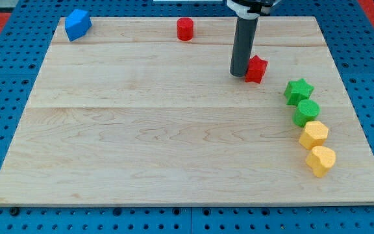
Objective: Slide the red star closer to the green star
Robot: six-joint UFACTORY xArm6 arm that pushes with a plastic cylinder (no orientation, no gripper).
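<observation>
On the wooden worktop [174, 130], my tip [239, 73] touches the red star [257, 68] on that star's left side. There is no gripper on the rod, so no jaw state can be told. The green star [299, 90] lies near the red star, down to the view's right. Below the red star's neighbour run a green cylinder [307, 112], a yellow hexagon [314, 134] and a yellow heart [321, 160]. A red cylinder [185, 29] and blue block [78, 24] lie left of the red star.
</observation>
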